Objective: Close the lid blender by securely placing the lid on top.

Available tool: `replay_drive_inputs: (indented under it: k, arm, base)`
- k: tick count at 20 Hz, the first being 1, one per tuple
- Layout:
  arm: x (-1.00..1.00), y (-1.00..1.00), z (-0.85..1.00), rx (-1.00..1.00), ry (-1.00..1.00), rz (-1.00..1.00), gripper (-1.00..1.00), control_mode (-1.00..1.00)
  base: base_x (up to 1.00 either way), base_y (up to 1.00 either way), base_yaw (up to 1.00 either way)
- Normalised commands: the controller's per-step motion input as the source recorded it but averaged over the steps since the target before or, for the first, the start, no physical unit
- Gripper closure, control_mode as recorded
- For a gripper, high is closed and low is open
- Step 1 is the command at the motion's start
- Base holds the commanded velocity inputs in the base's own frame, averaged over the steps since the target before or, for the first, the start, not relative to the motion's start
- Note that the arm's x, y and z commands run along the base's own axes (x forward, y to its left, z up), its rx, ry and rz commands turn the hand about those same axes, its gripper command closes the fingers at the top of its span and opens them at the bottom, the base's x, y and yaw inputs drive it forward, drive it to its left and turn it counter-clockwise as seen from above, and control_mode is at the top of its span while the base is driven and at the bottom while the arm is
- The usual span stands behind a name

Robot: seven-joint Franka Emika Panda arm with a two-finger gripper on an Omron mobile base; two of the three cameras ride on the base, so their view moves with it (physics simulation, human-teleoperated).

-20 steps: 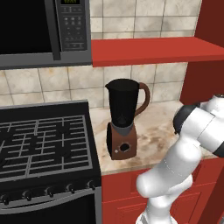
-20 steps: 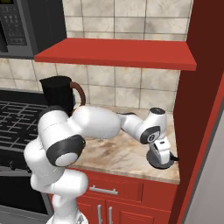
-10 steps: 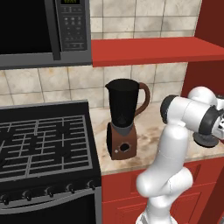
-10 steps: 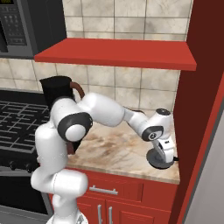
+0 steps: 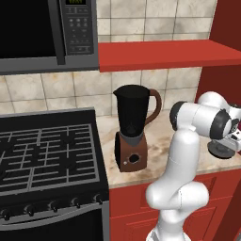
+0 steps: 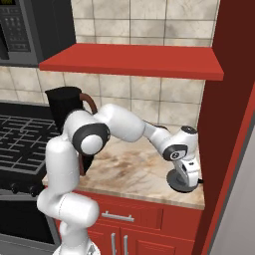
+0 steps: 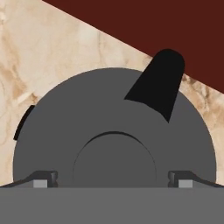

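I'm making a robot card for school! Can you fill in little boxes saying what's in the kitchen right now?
lid: round dark grey flat lid lying on the marble counter, by the red wall
blender: tall black blender jar on a brown base, mouth uncovered, beside the black stove
hand: hand right above the lid, fingertips spread either side of its raised centre
task: lid not yet on blender

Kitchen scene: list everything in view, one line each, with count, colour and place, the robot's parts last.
blender: one, black jar on brown base, lid off, on the counter beside the stove.
lid: one, dark grey, flat on the counter near the red side wall.
stove: one, black, left of the blender.
microwave: one, black, above the stove.
shelf: one, red, above the counter.
counter: one, beige marble, over red cabinets.
gripper: one, right over the lid, fingers spread either side of its raised centre.
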Motion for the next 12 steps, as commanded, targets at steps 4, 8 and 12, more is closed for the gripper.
replay_drive_inputs:
  k: [4, 8, 12]
  arm:
    - [0.00, 0.53, -0.63, 0.00, 0.00, 0.00, -1.00, -1.00]
    - [0.00, 0.42, -0.82, 0.00, 0.00, 0.00, 1.00, -1.00]
    - [0.00, 0.43, -0.38, 0.00, -0.03, 0.00, 1.00, -1.00]
  base:
    - [0.00, 0.00, 0.00]
    - [0.00, 0.00, 0.00]
    - [0.00, 0.00, 0.00]
